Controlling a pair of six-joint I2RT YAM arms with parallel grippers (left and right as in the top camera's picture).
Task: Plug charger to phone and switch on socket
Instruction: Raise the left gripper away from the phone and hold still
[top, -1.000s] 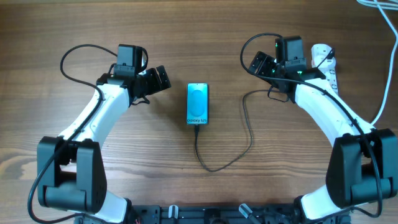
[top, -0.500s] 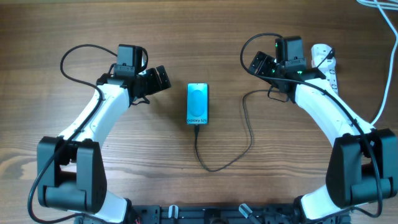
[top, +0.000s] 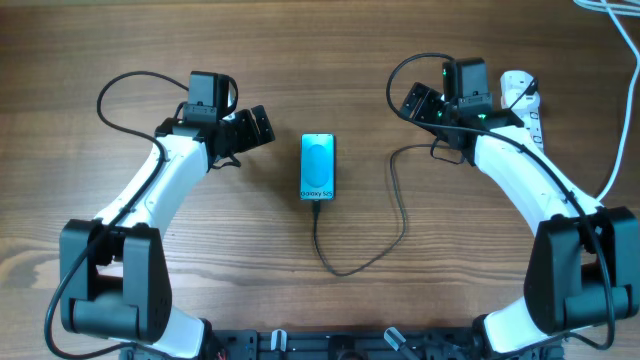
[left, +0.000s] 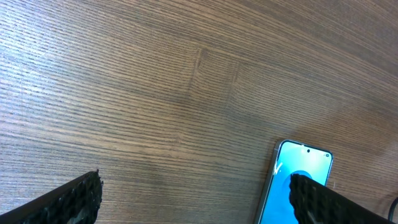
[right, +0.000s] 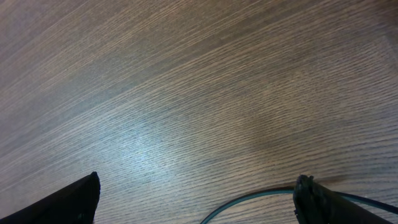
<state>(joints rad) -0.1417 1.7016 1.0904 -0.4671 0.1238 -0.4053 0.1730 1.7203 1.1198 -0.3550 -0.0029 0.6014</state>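
nothing has moved since a second ago: both arms, the phone and the cable lie exactly as they did. left gripper (top: 262, 125) hangs wide open over bare table (top: 320, 60), just left of the phone (top: 318, 167), holding nothing; in its wrist view the two black fingers (left: 68, 199) stand far apart with the phone's (left: 292, 186) lit screen beside the right one. right gripper (top: 413, 103) is also spread open and empty, right of the phone and apart from it. charger (top: 400, 215) meets the phone's near end, loops toward the robot, then runs up to the right arm; whether the tip is seated i cannot tell. socket (top: 527, 105) lies at the far right, partly hidden by the right arm, its white lead (top: 625, 120) trailing off the edge.
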